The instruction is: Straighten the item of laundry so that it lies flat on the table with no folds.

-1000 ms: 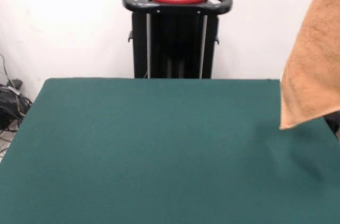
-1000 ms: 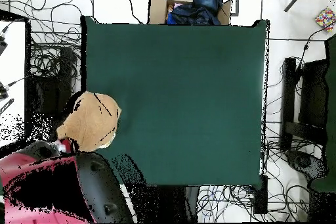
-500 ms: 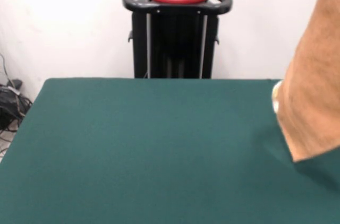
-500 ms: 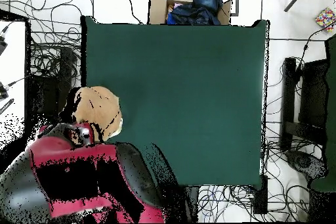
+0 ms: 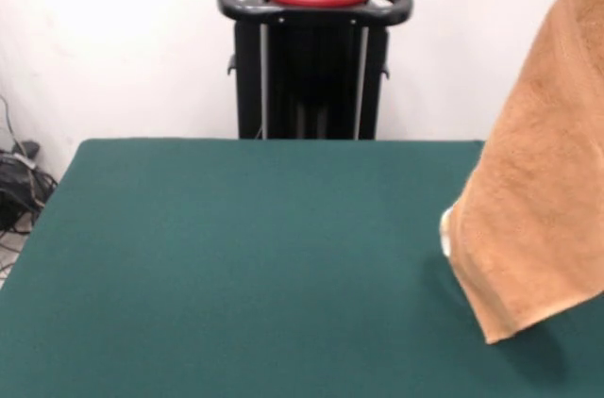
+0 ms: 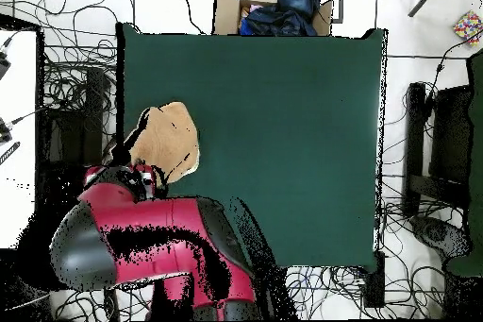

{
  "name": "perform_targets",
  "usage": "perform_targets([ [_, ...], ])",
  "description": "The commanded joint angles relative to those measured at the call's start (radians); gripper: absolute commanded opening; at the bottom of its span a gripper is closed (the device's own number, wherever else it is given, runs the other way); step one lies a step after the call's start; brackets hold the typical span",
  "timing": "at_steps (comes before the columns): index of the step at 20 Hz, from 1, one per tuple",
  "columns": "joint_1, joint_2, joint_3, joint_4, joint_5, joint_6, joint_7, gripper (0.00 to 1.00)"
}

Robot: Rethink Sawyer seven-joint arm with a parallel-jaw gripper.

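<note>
towel (image 5: 543, 200) hanging off arm (image 6: 156, 243), low corner over desk (image 5: 245, 257) right side | pincer grip hidden, cannot tell | should be dragging leftward while lowering, laying cloth flat, no bunching

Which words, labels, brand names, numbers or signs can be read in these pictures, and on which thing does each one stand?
None can be read.
The towel has a small white tag at its edge, too small to show any writing.
The table carries no markings.
</note>
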Motion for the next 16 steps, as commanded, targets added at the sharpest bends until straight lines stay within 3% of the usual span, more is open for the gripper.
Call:
perform_targets([
  [1, -0.018, 0.057, -0.042, 0.101, -0.003, -0.002, 0.130, 0.00],
  [7, -0.032, 0.032, -0.035, 0.081, 0.014, 0.058, 0.102, 0.00],
  [12, 0.009, -0.134, -0.037, -0.072, 0.040, 0.446, 0.186, 0.00],
  [16, 0.017, -0.159, -0.019, -0.159, 0.036, 0.594, 0.240, 0.00],
])
